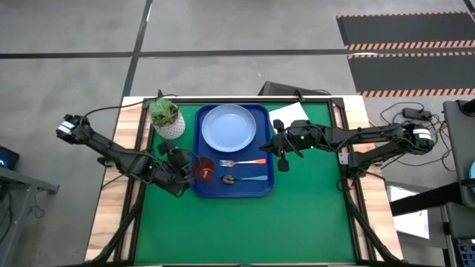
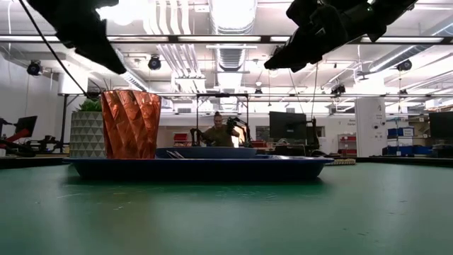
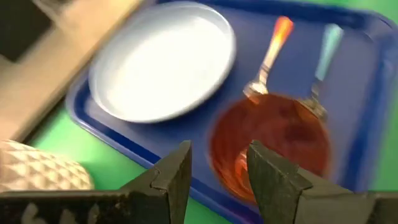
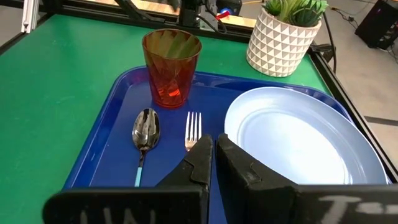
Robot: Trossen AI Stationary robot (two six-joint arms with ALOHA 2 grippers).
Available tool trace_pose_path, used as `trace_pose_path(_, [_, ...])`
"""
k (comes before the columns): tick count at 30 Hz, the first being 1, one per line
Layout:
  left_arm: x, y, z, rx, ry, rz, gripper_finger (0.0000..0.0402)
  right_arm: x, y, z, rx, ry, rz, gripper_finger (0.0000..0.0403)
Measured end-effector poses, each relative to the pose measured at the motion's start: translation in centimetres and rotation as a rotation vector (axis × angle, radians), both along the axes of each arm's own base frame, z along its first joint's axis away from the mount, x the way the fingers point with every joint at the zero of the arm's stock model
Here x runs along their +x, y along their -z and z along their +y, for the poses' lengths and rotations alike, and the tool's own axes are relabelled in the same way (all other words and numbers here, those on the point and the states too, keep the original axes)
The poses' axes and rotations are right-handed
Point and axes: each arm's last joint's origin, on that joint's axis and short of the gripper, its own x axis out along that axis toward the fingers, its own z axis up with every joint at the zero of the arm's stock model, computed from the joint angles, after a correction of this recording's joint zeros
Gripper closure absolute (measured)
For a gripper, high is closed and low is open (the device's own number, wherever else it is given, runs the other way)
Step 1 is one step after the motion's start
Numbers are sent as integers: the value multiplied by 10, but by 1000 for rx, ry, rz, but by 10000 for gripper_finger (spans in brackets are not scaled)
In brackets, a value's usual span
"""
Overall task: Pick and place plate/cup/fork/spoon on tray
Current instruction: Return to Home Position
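Observation:
The deep-blue tray (image 1: pixel 261 189) lies on the green mat. On it rest the pale-blue plate (image 1: pixel 228 126), the red-brown cup (image 1: pixel 204 168) standing upright, the orange-handled fork (image 1: pixel 243 162) and the blue-handled spoon (image 1: pixel 245 179). My left gripper (image 3: pixel 217 177) is open, just left of the cup (image 3: pixel 270 143) and raised above it; it touches nothing. My right gripper (image 4: pixel 214 155) is shut and empty, raised above the tray's right edge (image 1: pixel 272 152). In the right wrist view the cup (image 4: pixel 171 68), spoon (image 4: pixel 145 134), fork (image 4: pixel 193 127) and plate (image 4: pixel 298 143) all sit on the tray.
A white pot with a green plant (image 1: pixel 167 119) stands just left of the tray's far corner. A white square pad (image 1: pixel 288 113) lies at the tray's far right. The green mat (image 1: pixel 312 208) stretches to the near and right sides. A person (image 2: pixel 216 131) shows in the room beyond.

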Motion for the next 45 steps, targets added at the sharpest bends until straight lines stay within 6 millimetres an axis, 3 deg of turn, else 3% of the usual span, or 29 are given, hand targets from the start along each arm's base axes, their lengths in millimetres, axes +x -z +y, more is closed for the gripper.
trace_pose_path(14, [9, 9, 43, 55, -243, -7, 268, 0, 1, 0, -7, -3, 6, 394])
trace_pose_path(25, [10, 27, 46, 3, -249, -34, 268, -1, -1, 1, -14, -10, 3, 394])
trace_pose_path(32, [1, 17, 45, -18, -131, -18, 268, -7, 2, 8, -43, -41, -55, 394])
trace_pose_path(37, [-14, 13, 36, -18, 88, -29, 268, -25, 12, 10, -57, -56, -140, 394])
trace_pose_path(45, [-44, 12, 39, 37, 340, -248, 281, -59, 22, 10, -82, -38, -248, 394])
